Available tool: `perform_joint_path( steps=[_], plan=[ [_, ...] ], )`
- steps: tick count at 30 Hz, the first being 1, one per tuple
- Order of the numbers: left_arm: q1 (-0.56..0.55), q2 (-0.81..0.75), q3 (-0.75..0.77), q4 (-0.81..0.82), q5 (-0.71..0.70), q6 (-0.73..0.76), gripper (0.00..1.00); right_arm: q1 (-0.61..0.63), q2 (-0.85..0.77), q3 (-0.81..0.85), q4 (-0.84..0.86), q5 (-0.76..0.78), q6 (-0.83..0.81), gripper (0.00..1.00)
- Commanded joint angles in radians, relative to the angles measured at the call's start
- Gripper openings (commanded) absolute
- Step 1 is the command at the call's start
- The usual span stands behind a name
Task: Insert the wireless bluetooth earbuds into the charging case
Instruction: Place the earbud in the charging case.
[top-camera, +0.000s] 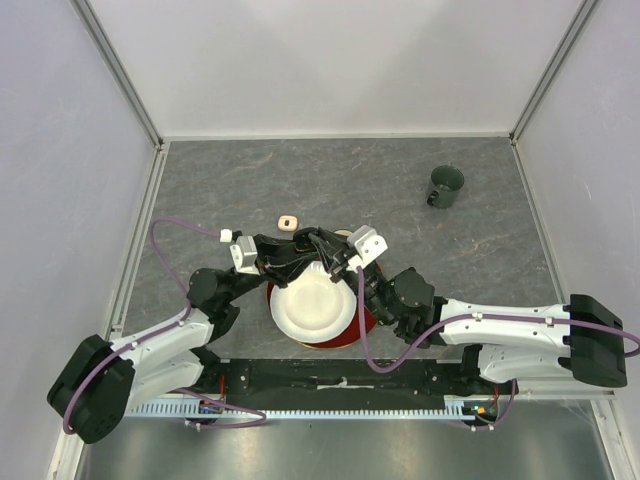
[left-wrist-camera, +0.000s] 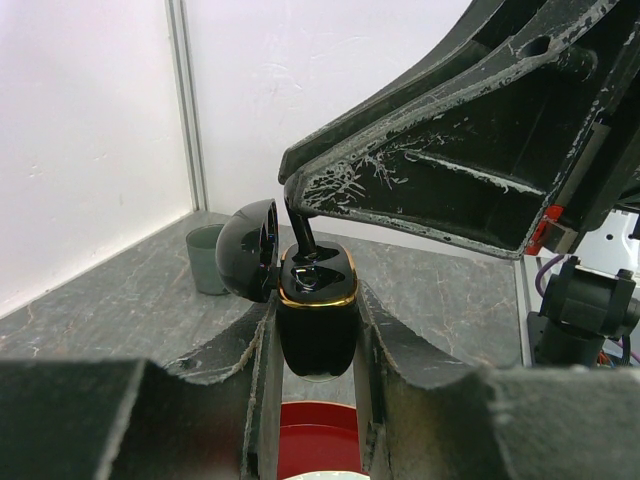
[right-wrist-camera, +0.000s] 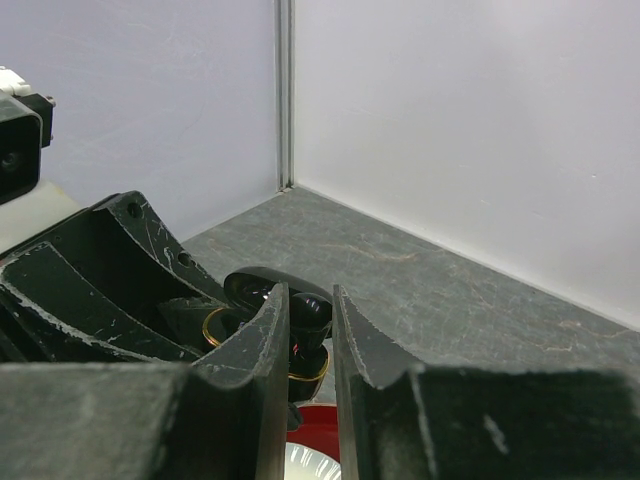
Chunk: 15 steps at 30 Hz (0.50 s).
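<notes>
Left gripper (left-wrist-camera: 315, 350) jaws clamp the open black charging case (left-wrist-camera: 318, 305) upright; right gripper (right-wrist-camera: 310, 310) jaws pinch a black earbud (left-wrist-camera: 300, 235), its stem pointing down into the slot directly beneath them

Overhead view looks straight down; both wrist cameras face the black charging case (left-wrist-camera: 318, 320), close up.

Charging case (left-wrist-camera: 318, 320) between the left fingers (left-wrist-camera: 410, 350), above the plate (top-camera: 300, 315); cup (top-camera: 446, 186) far back right.
</notes>
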Motion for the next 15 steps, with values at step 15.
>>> perform_joint_path(
  steps=[15],
  plan=[
    [-0.006, -0.046, 0.011, 0.057, -0.027, 0.010, 0.02, 0.006, -0.025, 0.002, -0.145, -0.105, -0.055, 0.00]
  ],
)
